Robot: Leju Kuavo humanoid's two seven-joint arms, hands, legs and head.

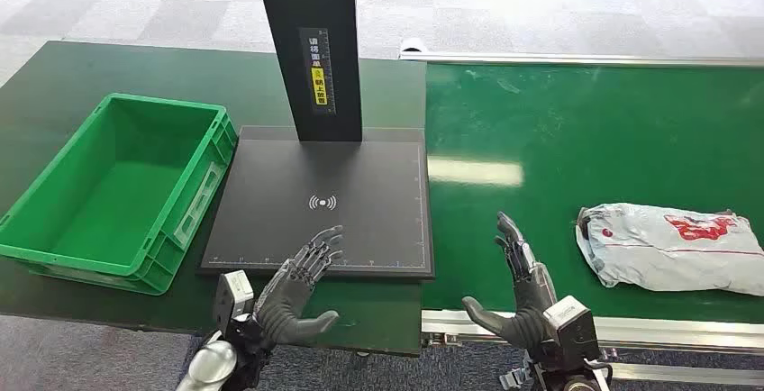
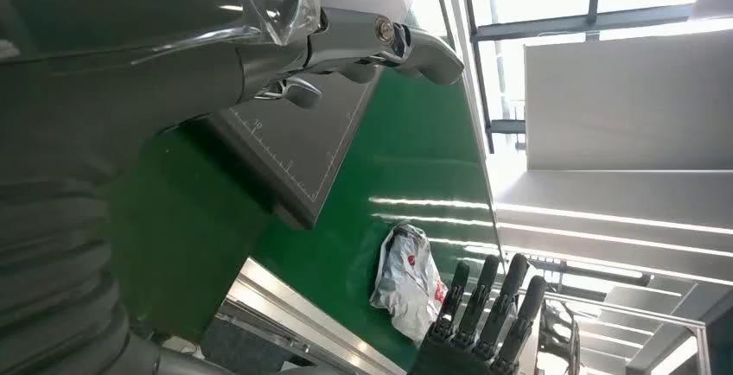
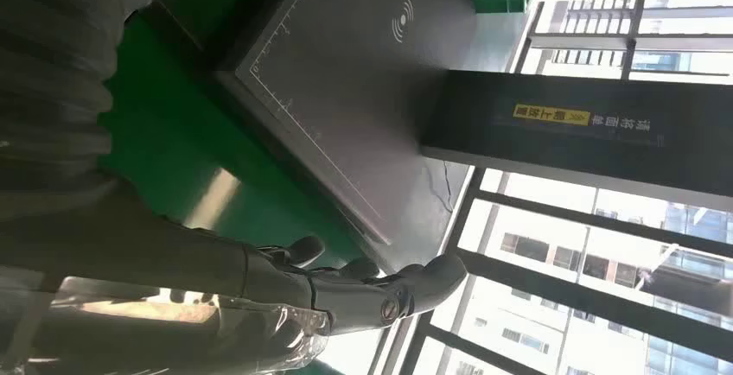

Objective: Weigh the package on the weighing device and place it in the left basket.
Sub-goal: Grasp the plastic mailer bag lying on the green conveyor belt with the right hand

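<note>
A green belt [image 1: 559, 130] runs beside a dark table with the black scale [image 1: 324, 202] and a green basket [image 1: 108, 184]. The bag [image 1: 671, 247] lies on the belt, off to the right, not yet picked up. Both hands are empty with fingers spread: the left hand [image 1: 302, 287] by the scale, the right hand [image 1: 518, 287] near the bag. I think the right hand should reach over and grab the bag's middle.

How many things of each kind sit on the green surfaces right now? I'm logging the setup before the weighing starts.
Package, white plastic mailer with red print, on the conveyor belt: 1
Weighing device, black platform with post: 1
Green basket, nothing visible inside: 1
Total: 3
</note>
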